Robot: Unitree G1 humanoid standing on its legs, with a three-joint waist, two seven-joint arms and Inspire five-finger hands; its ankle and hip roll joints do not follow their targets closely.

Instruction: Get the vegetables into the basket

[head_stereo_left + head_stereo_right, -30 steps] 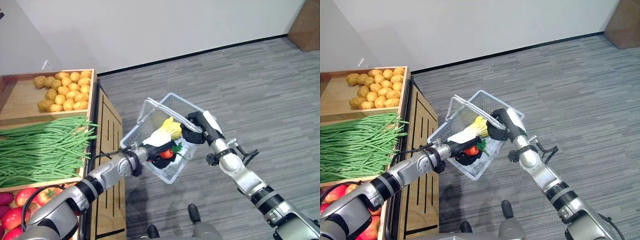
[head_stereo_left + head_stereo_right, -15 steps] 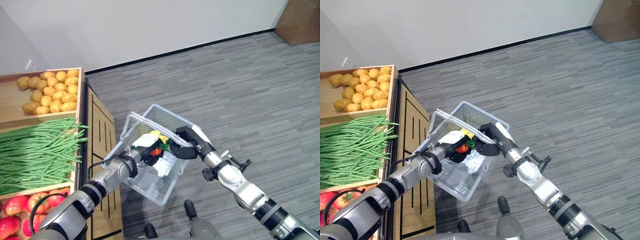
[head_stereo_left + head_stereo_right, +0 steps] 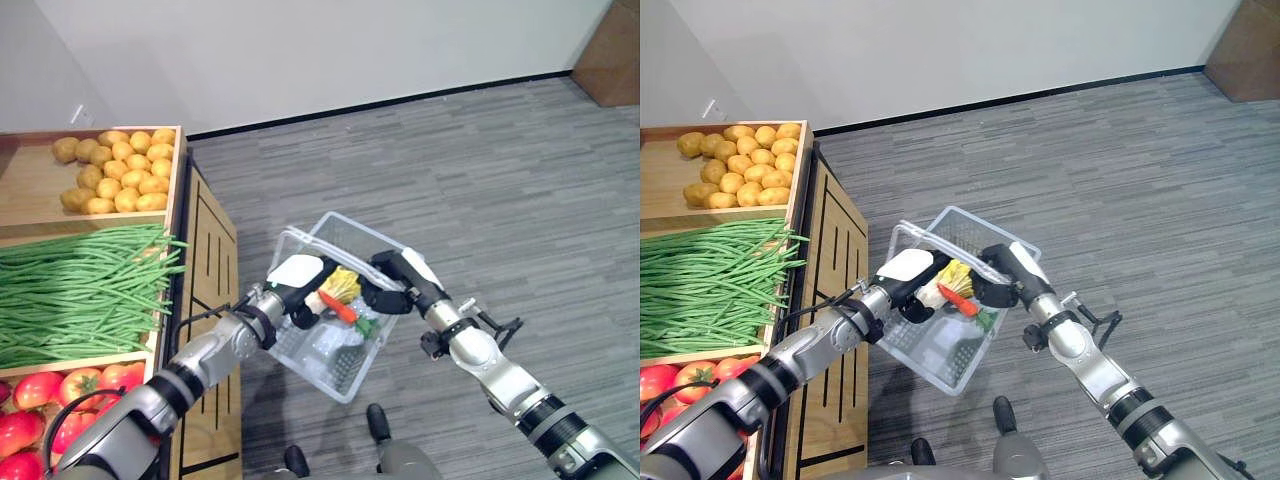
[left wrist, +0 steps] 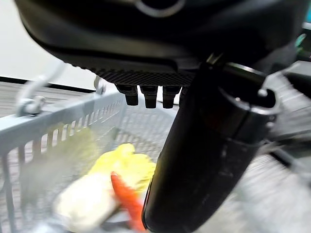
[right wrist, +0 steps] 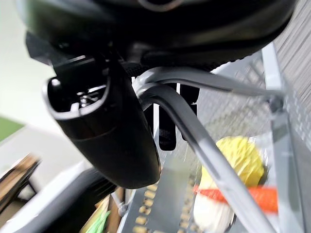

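- The left arm is reaching in from the lower left, bent at the elbow, forearm running up and to the right
- The left hand (image 3: 292,292) is sitting over the basket (image 3: 345,372) at its near-left rim, back of the hand up; in its wrist view the fingers (image 4: 148,95) are pointing down into the basket and the thumb is slanting across in front, with nothing seen in its grasp
- The right arm is coming in from the lower right, wrist stretched toward the left hand
- The right hand (image 3: 393,283) is curling its fingers (image 5: 167,121) and thumb round the basket's handle (image 5: 194,131)
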